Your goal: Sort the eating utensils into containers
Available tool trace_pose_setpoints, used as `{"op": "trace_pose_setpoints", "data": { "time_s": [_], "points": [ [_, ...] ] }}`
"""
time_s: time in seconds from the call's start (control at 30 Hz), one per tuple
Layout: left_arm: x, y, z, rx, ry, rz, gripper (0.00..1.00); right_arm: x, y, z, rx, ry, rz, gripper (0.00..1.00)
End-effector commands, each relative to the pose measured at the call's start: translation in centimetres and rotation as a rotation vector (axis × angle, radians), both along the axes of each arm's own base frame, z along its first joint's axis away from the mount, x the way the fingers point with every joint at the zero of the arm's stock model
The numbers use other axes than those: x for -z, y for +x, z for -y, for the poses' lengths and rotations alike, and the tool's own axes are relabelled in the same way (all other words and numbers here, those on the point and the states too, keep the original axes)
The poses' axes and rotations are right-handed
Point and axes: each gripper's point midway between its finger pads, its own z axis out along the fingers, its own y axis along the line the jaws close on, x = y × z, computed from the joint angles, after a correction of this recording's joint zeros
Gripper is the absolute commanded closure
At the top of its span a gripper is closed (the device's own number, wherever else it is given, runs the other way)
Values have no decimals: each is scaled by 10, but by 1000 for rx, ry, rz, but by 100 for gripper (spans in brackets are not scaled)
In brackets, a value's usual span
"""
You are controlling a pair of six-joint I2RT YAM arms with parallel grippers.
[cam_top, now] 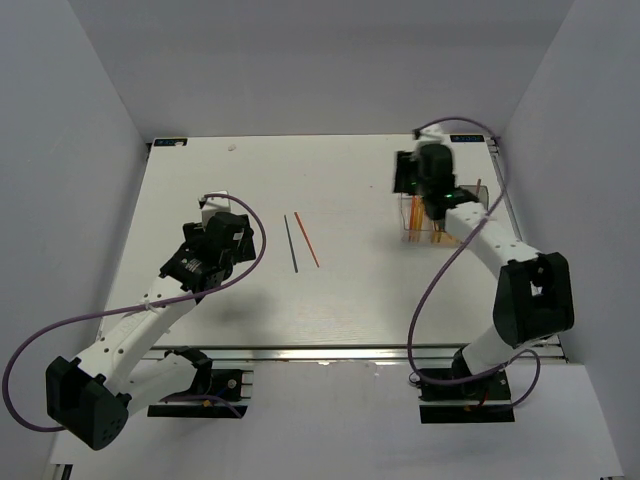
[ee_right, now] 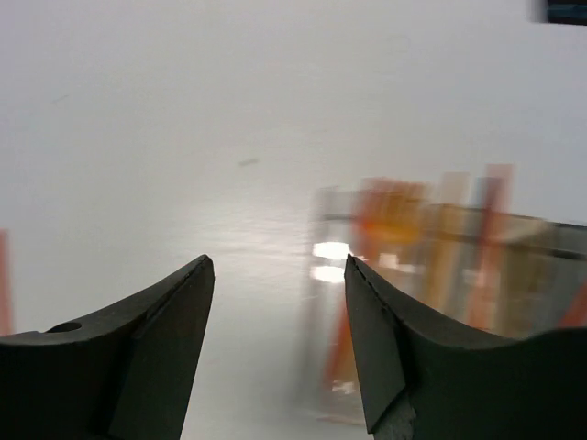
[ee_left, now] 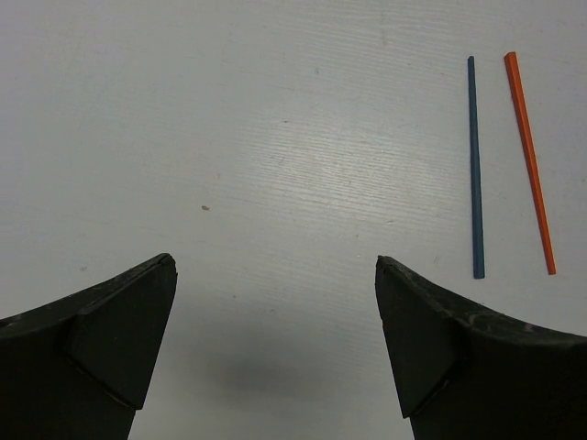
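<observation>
- The left gripper (ee_left: 275,307) is seen spread wide, and nothing is held between its two jaws. Only the bare table (ee_left: 229,137) lies under the gap.
- Ahead of these jaws and off to their right, a dark blue stick (ee_left: 475,165) is laid flat on the table, well apart from the right jaw.
- Just beside it, farther to the right, an orange stick (ee_left: 530,165) is laid. The two sticks are nearly parallel and are not touching.
- The right gripper (ee_right: 280,302) is released as well, and nothing is held between its jaws.
- Close in front of its right jaw the containers (ee_right: 440,275) are found. This view is blurred, so the separate bins cannot be told apart.
- Inside the containers, upright orange pieces (ee_right: 390,211) are seen, and their kind cannot be told.
- In the top view, the containers are partly covered by the right gripper.
</observation>
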Motion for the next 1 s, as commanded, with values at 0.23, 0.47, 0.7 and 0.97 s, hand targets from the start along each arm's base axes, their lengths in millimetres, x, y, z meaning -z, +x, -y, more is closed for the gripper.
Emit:
{"op": "trace_pose_setpoints", "data": {
  "time_s": [0.23,0.47,0.7,0.97],
  "points": [
    [-5,1,-9,-45,19,18,2,97,-83,-237,-328,3,-282,43],
    [-5,0,-10,-46,20,19,2,124,-66,-296,-397,-83,-321,44],
    [-6,0,-8,-36,10,22,2,158,-48,-320,-421,-130,-362,49],
    [-9,-1,-7,-28,1,31,2,185,-41,-323,-410,-190,-417,73]
  ]
}}
